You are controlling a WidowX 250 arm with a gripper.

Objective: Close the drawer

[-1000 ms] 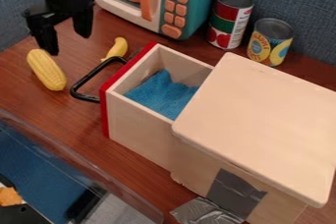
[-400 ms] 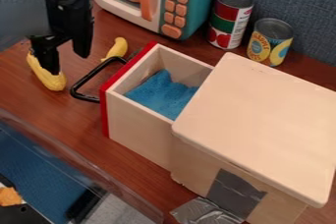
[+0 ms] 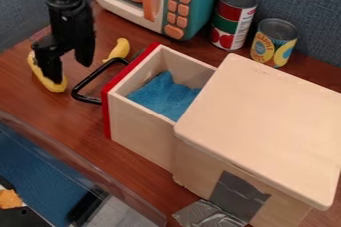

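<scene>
My gripper (image 3: pixel 70 71) hangs at the upper left, left of the drawer's black handle (image 3: pixel 88 82), with its two fingers spread apart and nothing held between them. The drawer (image 3: pixel 141 127) is pulled out of the pale wooden box (image 3: pixel 259 126) toward the left; its front panel is red, and a blue cloth (image 3: pixel 163 94) lies inside. One finger covers part of the yellow corn (image 3: pixel 53 84) on the table; I cannot tell if they touch.
A small yellow banana-like toy (image 3: pixel 118 49) lies behind the handle. A teal toy microwave (image 3: pixel 200 2) and two cans, one red and green (image 3: pixel 232 19), one yellow (image 3: pixel 273 42), stand at the back. A clear-walled bin (image 3: pixel 86 171) is at the lower left; silver tape (image 3: pixel 208 215) is near the box.
The gripper has come down, closer to table height, and now hides more of the corn. Drawer, box and cloth have stayed where they were.
</scene>
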